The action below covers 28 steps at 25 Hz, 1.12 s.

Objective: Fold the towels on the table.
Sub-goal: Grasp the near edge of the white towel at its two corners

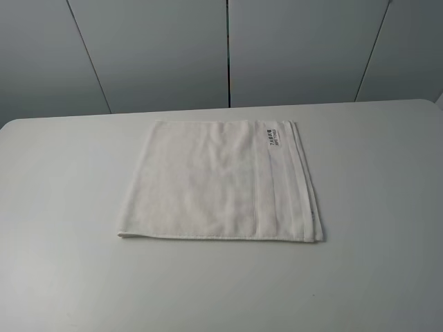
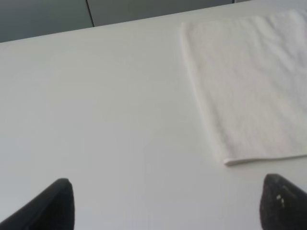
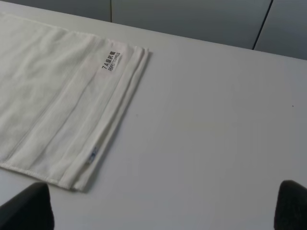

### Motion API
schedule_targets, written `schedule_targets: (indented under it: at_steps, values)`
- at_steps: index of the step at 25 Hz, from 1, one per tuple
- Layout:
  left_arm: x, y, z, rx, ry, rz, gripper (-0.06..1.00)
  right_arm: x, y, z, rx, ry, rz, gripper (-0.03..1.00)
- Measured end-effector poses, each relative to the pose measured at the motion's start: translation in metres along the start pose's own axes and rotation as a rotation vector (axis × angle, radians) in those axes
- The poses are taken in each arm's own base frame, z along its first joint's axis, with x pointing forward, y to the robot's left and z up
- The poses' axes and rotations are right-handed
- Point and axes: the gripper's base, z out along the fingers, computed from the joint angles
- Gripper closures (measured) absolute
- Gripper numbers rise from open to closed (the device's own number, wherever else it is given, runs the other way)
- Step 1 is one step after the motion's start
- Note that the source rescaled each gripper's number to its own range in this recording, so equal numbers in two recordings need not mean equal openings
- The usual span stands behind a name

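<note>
The white towel (image 1: pixel 208 183) lies flat in the middle of the white table (image 1: pixel 62 277), with its border band and black-printed label (image 1: pixel 273 135) along its right side, where layered edges show. No gripper shows in the exterior high view. In the left wrist view my left gripper (image 2: pixel 167 182) is open and empty above bare table (image 2: pixel 96 96), just off the towel's (image 2: pixel 249 86) near left corner. In the right wrist view my right gripper (image 3: pixel 164 184) is open and empty, off the towel's (image 3: pixel 48 96) near right corner, with the label (image 3: pixel 111 61) in sight.
Grey wall panels (image 1: pixel 228 48) stand behind the table's far edge. The table's rounded far corners show at left and right. Bare tabletop (image 3: pixel 216 120) surrounds the towel on all sides.
</note>
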Motion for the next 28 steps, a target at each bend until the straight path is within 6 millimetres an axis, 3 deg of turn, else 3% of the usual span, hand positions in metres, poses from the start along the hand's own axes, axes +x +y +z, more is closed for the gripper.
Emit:
schedule_targets:
  at_steps: [28]
  values:
    - [-0.0002,-0.001,0.0,0.011,-0.002,-0.006,-0.05,0.0,0.0,0.0,0.0,0.0,0.0,-0.03]
